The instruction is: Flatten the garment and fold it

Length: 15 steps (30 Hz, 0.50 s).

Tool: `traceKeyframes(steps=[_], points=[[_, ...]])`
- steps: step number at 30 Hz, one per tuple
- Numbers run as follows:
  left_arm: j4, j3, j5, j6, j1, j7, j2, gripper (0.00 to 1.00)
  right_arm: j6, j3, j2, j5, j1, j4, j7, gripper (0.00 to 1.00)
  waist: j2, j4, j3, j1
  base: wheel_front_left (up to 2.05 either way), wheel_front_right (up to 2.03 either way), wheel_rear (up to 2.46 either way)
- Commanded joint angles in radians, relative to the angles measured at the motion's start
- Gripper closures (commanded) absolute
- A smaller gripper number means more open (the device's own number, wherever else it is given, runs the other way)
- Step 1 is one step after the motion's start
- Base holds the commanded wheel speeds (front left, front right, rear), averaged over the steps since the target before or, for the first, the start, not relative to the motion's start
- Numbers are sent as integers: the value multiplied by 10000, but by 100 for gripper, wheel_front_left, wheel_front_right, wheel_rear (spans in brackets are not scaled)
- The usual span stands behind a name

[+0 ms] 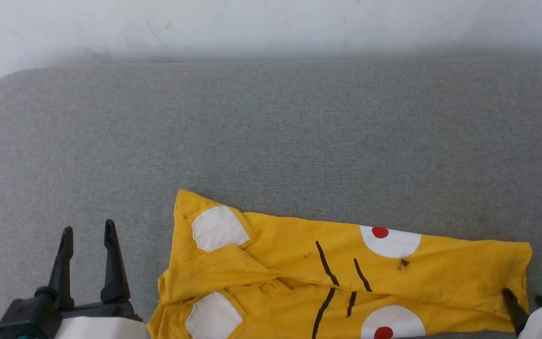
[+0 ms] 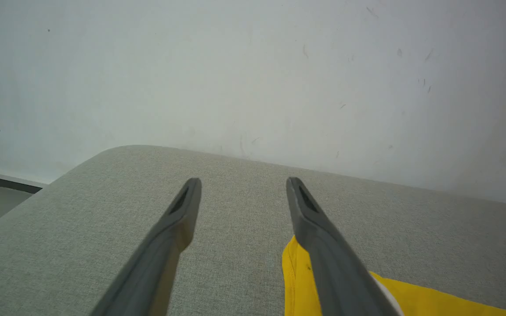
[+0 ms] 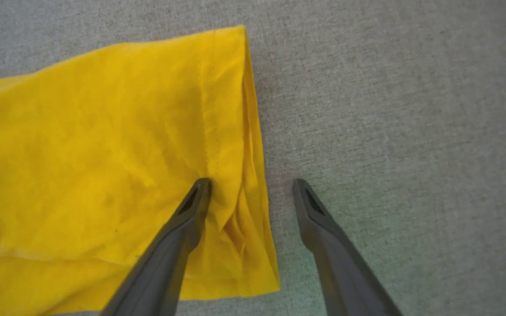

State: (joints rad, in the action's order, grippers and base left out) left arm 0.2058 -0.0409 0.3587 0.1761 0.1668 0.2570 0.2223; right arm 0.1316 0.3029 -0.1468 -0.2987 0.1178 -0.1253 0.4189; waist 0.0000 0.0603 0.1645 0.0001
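Creased yellow garment [image 1: 299, 263] lying doubled over on grey bench [image 1: 271, 117], left gripper [image 1: 87, 230] fingers apart beside it, right gripper [image 3: 251, 182] fingers apart astride its hem

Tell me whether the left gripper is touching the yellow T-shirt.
Apart. The head view shows a strip of grey surface between the open left gripper and the T-shirt, whose near edge lies to its right.
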Motion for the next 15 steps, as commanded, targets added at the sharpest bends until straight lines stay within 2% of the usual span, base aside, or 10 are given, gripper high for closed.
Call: traceKeyframes(steps=[1, 2, 3, 4, 5, 10, 15], points=[[-89, 91, -104, -147, 99, 46, -76, 0, -9, -163, -80, 16, -213, -239, -19, 0, 0, 68, 22, -1, 0, 0, 0], [-131, 127, -142, -218, 93, 46, -114, 0, -9, -253, -94, -25, -254, -407, 27, 0, 0, 85, 18, -1, 0, 0, 0], [-160, 169, -173, -280, 85, 46, -153, 0, -9, -332, -74, -109, -302, -573, 125, 14, 0, 99, 18, -1, 0, 0, 0], [-187, 207, -202, -338, 77, 46, -190, 0, -9, -403, -57, -198, -352, -697, 207, 84, 0, 112, 14, -1, 0, 0, 0], [-216, 239, -234, -394, 70, 46, -221, 0, -9, -389, -9, -256, -415, -778, 260, 100, 0, 122, 8, -1, 0, 0, 0], [-314, 354, -336, -567, 61, 46, -336, 0, -9, -186, 38, -359, -626, -862, 239, 100, 0, 116, -28, -1, 0, 0, 0], [-451, 454, -448, -721, 63, 47, -469, 0, -9, 433, -293, -268, -826, -718, 100, 100, 0, 47, -132, -1, 0, 0, 0]])
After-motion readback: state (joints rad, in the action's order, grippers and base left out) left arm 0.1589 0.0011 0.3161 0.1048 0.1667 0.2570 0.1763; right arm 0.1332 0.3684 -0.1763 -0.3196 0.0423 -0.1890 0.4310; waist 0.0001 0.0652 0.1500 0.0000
